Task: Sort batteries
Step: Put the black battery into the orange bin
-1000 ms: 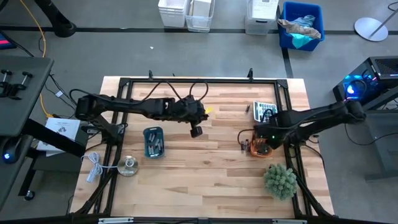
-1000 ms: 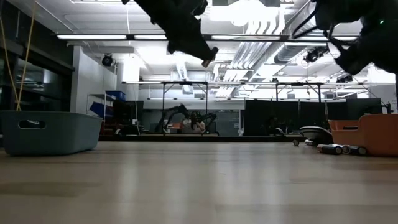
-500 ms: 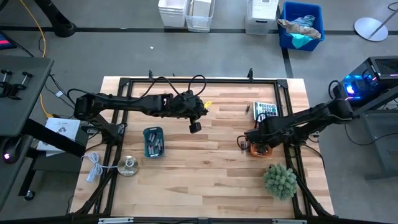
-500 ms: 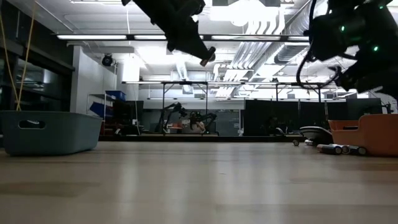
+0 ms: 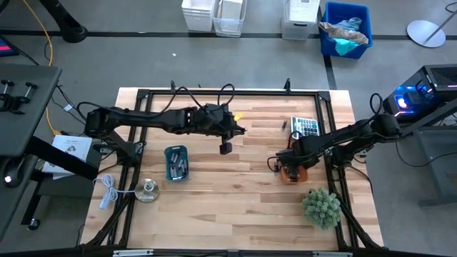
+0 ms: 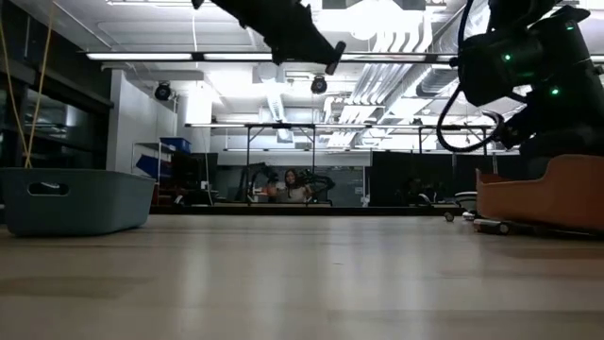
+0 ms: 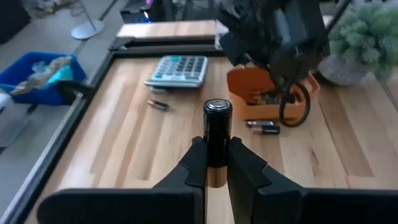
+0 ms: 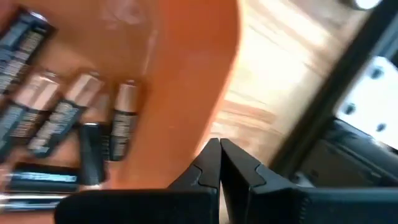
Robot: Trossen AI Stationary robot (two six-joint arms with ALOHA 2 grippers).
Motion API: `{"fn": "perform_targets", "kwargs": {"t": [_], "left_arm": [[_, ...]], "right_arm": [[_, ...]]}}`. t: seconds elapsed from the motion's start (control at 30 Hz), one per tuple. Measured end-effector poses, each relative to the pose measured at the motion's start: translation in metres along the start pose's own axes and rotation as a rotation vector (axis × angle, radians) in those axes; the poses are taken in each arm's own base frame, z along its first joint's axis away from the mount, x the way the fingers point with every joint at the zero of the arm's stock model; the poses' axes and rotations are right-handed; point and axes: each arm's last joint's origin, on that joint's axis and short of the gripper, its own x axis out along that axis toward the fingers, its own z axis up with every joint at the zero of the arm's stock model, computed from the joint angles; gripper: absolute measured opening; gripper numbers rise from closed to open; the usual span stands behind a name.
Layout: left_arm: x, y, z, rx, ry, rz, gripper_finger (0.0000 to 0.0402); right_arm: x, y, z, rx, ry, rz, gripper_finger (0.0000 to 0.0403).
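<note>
My left gripper [image 5: 226, 148] hangs high over the middle of the table, shut on a dark cylindrical battery [image 7: 217, 134]. My right gripper [image 5: 294, 163] is down at the orange tray [image 5: 291, 171] on the table's right side, with its fingers closed at the tray's wall [image 8: 208, 93]. Several batteries [image 8: 74, 124] lie inside that tray. A blue tray [image 5: 176, 163] on the left holds more batteries. Loose batteries lie on the wood beside the orange tray [image 7: 262, 126] and near the calculator [image 7: 157, 104]. My left gripper pinches the battery between its two fingers at the lower half [image 7: 216, 163]. The capped end [image 7: 217, 107] sticks out past the fingertips. The battery is lifted clear of the table. My right gripper has its fingertips [image 8: 210, 163] closed against each other at the orange tray's wall [image 8: 214, 138], with no wall between them. The tips themselves hide the exact spot. The tray stays on the table.
A grey calculator [image 5: 305, 126] lies at the far right and a green plant [image 5: 321, 207] stands at the near right. A metal object [image 5: 147, 190] and a white cable [image 5: 107, 191] sit near left. Bare wood lies between the two trays.
My right gripper has come down and toward the table's left onto the orange tray, and the tray has slid a little leftward along the table. My left gripper, still holding the battery, has risen slightly and turned.
</note>
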Motion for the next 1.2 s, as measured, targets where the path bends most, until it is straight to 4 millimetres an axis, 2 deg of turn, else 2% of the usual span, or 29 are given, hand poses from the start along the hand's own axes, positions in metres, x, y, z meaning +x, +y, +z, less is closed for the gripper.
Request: {"fn": "perform_targets", "kwargs": {"t": [0.2,0.3,0.53,0.7,0.9,1.1,1.2], "left_arm": [[0.019,-0.015,-0.013,-0.030,-0.046,-0.057,0.0020],[0.027,-0.023,-0.023,-0.062,-0.023,-0.072,0.0020],[0.045,-0.037,-0.025,-0.110,-0.078,-0.094,0.0019],[0.085,-0.054,-0.039,-0.150,-0.135,-0.150,0.0019],[0.140,-0.066,-0.032,-0.182,-0.178,-0.230,0.0019],[0.191,-0.079,-0.026,-0.176,-0.205,-0.325,0.0019],[0.207,-0.083,-0.028,-0.176,-0.155,-0.301,0.0047]], "right_arm": [[-0.001,0.009,0.003,0.018,-0.028,0.095,0.0000],[-0.008,0.010,0.004,0.025,-0.038,0.121,0.0000],[-0.047,0.000,0.005,0.063,-0.146,0.116,0.0000],[-0.089,-0.019,0.001,0.127,-0.260,0.148,0.0000],[-0.133,-0.049,-0.007,0.251,-0.400,0.267,0.0000],[-0.153,-0.067,-0.012,0.306,-0.489,0.372,0.0000],[-0.158,-0.071,-0.013,0.316,-0.523,0.387,0.0000]]}}
